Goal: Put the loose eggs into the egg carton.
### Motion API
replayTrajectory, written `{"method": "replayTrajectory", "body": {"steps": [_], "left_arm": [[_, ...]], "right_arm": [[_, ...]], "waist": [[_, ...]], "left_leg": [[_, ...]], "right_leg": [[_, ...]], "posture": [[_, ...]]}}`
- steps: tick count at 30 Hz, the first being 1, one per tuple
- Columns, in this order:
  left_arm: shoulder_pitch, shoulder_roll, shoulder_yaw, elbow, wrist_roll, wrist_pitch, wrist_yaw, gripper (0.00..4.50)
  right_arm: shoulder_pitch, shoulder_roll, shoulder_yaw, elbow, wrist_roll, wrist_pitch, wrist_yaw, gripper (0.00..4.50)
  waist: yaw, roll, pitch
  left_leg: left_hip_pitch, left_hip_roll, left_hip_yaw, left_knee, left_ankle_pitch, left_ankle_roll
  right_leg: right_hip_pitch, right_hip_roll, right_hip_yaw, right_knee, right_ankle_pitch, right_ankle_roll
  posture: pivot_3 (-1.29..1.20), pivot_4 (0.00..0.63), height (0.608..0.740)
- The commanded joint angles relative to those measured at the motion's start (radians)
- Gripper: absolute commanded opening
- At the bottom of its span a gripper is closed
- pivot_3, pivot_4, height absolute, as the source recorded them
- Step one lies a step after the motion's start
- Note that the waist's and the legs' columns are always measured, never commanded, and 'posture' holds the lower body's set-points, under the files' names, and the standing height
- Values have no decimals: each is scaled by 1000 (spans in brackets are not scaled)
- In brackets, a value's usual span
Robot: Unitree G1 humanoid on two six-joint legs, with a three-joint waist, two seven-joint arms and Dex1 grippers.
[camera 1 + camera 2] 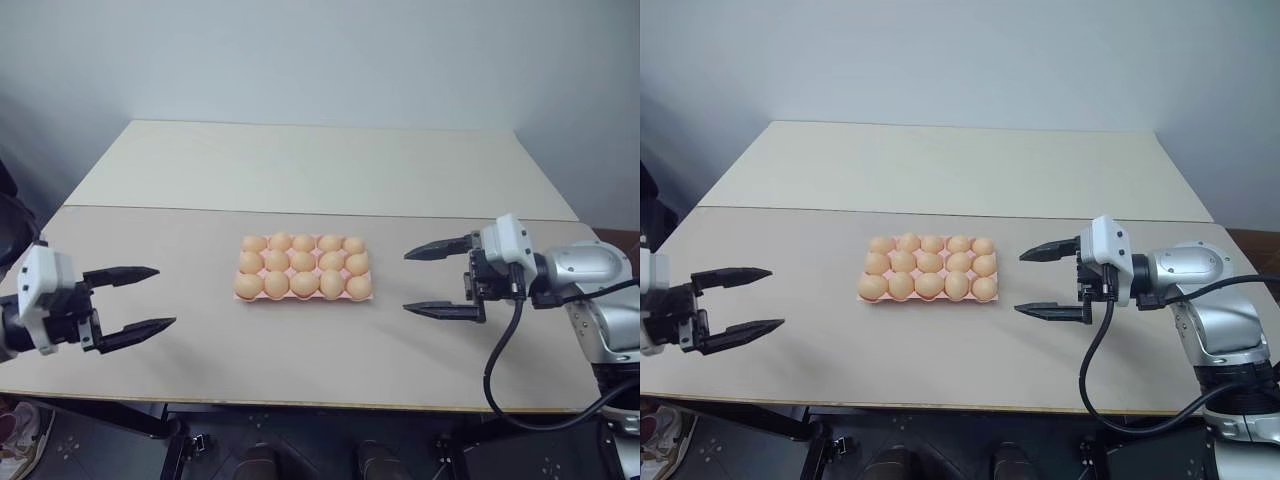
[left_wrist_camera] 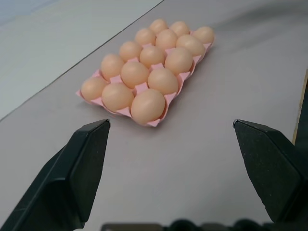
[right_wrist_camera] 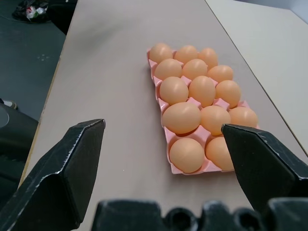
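No writing or brand mark can be read on anything in view. A little back from the front edge of the table, the two arms hang over its ends. The left gripper is spread wide and holds nothing; it hovers over the table's left front part, fingers pointing toward the middle. The right gripper is likewise spread and empty, over the right side, pointing inward at the egg carton. Bare tabletop lies on both sides between each gripper and the carton — the right one stands nearer to it. The pink carton sits flat at the centre of the near tabletop, well back from the front edge, and every cup holds one of the eggs — three rows of five. Behind it a seam runs across, and beyond that a paler surface reaches to the wall.
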Motion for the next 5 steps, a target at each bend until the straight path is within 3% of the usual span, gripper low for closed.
{"method": "replayTrajectory", "body": {"steps": [1,5], "left_arm": [[30,-16,63,-82,-51,47,52,4452],[48,-24,72,-113,-52,63,98,4452]], "right_arm": [[13,-15,-41,-35,35,4,0,4500],[11,-5,-42,-36,34,18,-28,4500]], "waist": [[0,0,0],[-2,0,0]], "left_leg": [[0,0,0,0,0,0],[0,0,0,0,0,0]], "right_leg": [[0,0,0,0,0,0],[0,0,0,0,0,0]], "posture": [[0,150,740],[0,150,740]]}}
